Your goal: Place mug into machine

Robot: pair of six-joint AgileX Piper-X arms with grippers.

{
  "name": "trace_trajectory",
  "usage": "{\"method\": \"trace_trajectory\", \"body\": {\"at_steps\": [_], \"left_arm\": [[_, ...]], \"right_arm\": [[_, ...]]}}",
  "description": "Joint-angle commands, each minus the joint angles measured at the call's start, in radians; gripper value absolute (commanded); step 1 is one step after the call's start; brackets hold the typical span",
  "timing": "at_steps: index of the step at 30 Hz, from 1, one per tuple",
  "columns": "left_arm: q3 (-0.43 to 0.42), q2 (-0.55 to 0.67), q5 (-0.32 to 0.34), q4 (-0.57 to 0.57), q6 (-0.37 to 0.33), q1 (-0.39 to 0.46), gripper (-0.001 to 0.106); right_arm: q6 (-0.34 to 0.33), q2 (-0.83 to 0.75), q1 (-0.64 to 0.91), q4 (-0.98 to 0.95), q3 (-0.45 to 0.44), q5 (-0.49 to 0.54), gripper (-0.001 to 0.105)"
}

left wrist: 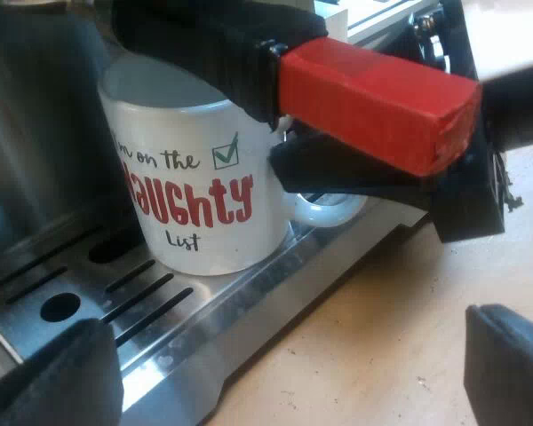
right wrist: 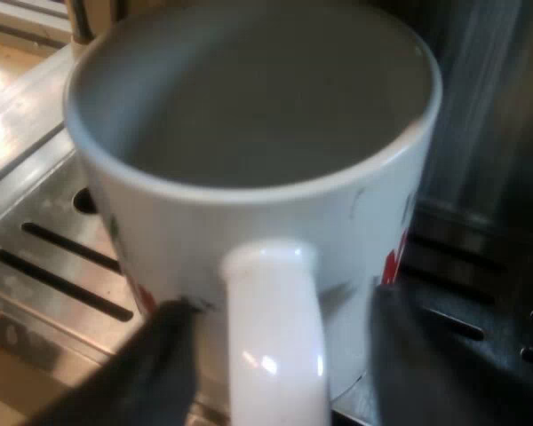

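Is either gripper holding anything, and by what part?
Seemingly nothing: the right gripper has jaws either side of the mug handle, gaps showing; the left gripper is open, empty.

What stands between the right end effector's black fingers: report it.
The looped handle of the white ceramic mug, in the right wrist view, with a gap at each finger.

White mug, red lettering, upright, empty, on slotted steel drip tray of espresso machine

White mug, red-ended handle, silver drip tray
The mug's lettering is red and dark, with a green tick in a box; its inside looks plain off-white. The tray's slots are dark, and the handle is black.
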State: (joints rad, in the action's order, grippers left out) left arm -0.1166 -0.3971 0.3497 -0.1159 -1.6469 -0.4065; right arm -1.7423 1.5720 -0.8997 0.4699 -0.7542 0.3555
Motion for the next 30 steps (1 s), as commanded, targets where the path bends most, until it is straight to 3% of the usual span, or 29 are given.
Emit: {"method": "trace_trajectory", "body": {"at_steps": [1, 8, 10, 13, 21, 30], "left_arm": [[-0.002, 0.002, 0.008, 0.017, -0.001, -0.004, 0.08], [-0.002, 0.002, 0.008, 0.017, -0.001, -0.004, 0.08], [-0.002, 0.002, 0.008, 0.017, -0.001, -0.004, 0.08], [-0.002, 0.002, 0.008, 0.017, -0.001, -0.004, 0.08], [-0.002, 0.002, 0.008, 0.026, -0.001, -0.004, 0.08], [-0.002, 0.002, 0.008, 0.026, -0.001, -0.004, 0.08]], "right_arm": [[-0.004, -0.026, -0.014, 0.013, -0.005, 0.026, 0.061], [-0.004, -0.061, -0.048, 0.013, 0.034, 0.119, 0.06], [0.053, -0.063, -0.049, 0.013, 0.076, 0.119, 0.06], [0.085, -0.063, -0.049, 0.027, 0.108, 0.119, 0.06], [0.032, -0.015, -0.049, 0.129, 0.135, 0.045, 0.06], [0.032, 0.115, -0.047, 0.311, 0.107, 0.044, 0.06]]}}
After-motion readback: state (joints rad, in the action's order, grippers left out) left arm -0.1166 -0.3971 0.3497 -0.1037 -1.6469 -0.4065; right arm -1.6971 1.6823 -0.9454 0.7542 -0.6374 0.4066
